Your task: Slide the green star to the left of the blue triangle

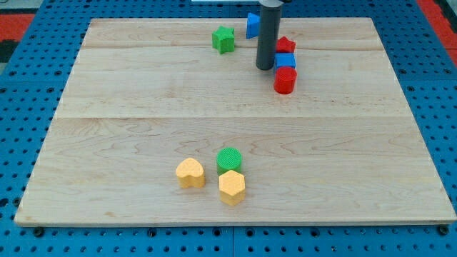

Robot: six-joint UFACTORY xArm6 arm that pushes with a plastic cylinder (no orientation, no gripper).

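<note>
Tip [265, 68] bare, holding nothing, just left of blue cube [285, 61], green star [223, 38] left of blue triangle [252, 24], two red blocks, two yellow, one green cylinder [229, 158]

Rod upright, near view's top; my tip [265, 68] on board.

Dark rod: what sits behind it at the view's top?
A blue triangle shows at the rod's left edge, its right part covered. A red block peeks out on the right. My tip rests on the board.
</note>
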